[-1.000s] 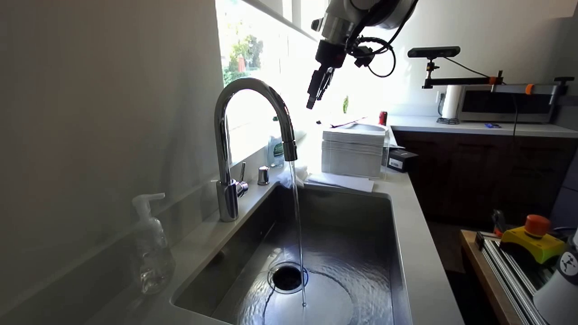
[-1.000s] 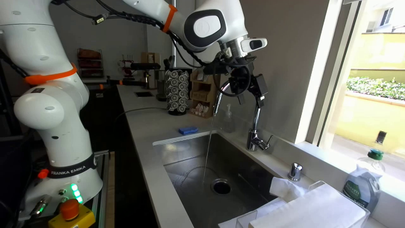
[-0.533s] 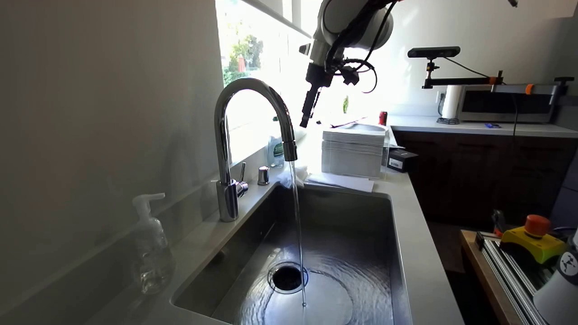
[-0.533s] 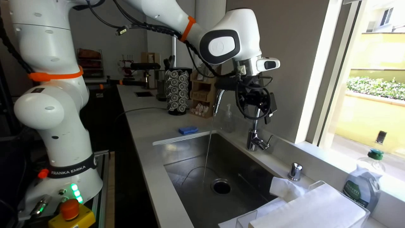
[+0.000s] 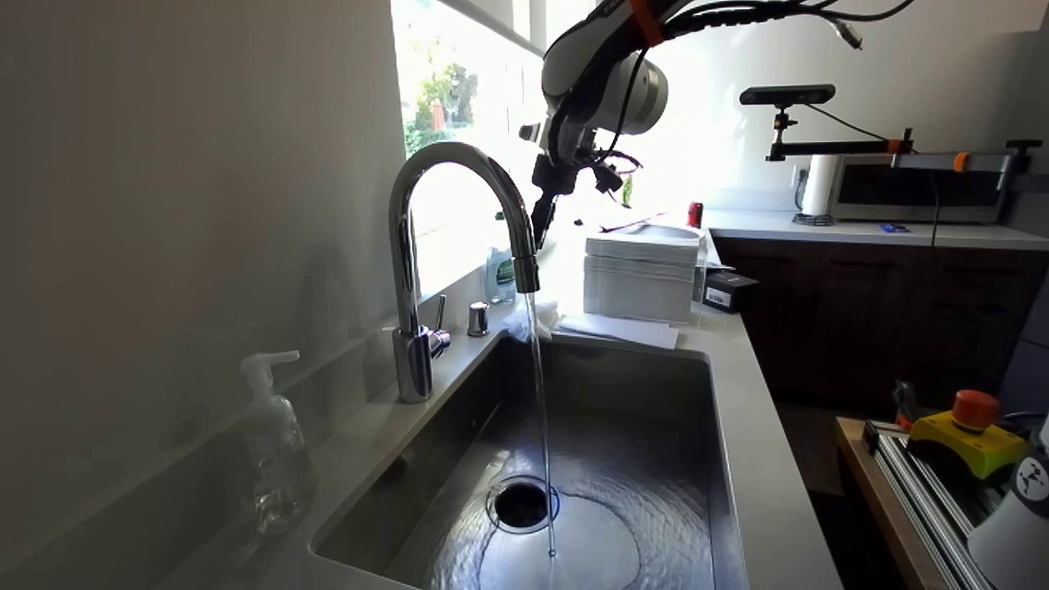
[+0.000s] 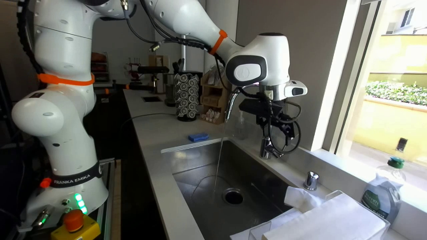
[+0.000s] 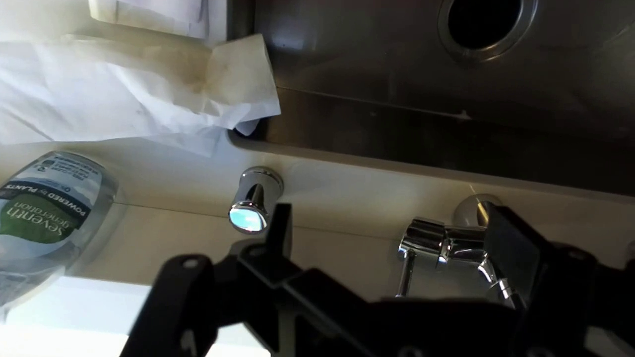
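Across the wrist view's lower half, the black two-fingered gripper (image 7: 389, 220) gapes empty. It has sunk closer to the slim chrome faucet lever (image 7: 406, 272).

The wrist view is taken from just behind the gripper (image 7: 389, 225), its fingers (image 7: 516, 248) rising close from the lower edge, and is aimed steeply down at the sink (image 7: 367, 59) below it. In an exterior view, the gripper is seen from well apart, lengthwise over the sink, past the faucet (image 5: 401, 262) in front of it. In an exterior view, the gripper is faced from roughly the contrary way, over the white stack (image 6: 327, 216) before it, with the pod rack (image 6: 186, 96) behind. The sink and faucet are shared by all three views; the robot base (image 6: 71, 191), to the gripper's side, by both exterior views.
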{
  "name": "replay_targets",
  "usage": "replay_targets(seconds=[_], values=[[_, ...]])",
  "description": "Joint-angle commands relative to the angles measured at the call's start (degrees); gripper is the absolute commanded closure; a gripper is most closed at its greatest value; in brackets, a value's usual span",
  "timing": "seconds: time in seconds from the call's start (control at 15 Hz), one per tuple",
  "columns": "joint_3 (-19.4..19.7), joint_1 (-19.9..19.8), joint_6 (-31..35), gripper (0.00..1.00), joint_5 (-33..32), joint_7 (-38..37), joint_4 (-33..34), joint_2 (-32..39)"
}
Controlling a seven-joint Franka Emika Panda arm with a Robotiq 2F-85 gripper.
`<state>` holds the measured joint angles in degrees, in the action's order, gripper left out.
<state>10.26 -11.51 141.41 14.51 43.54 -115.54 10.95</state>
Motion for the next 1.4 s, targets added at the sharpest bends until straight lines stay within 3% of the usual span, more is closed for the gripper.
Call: replay_targets(seconds=[0.0, 0.6, 0.87, 1.33], values=[[-3.6, -3.6, -1.2, 0.0, 6.2, 4.8, 5.2, 5.7], [-11.2, -8.6, -2.1, 0.0, 13.2, 10.4, 14.3, 14.4], [-10.8, -7.8, -0.2, 0.0, 10.8, 8.0, 12.4, 13.3], [-11.9, -9.0, -1.5, 0.0, 12.9, 9.6, 14.5, 15.1]])
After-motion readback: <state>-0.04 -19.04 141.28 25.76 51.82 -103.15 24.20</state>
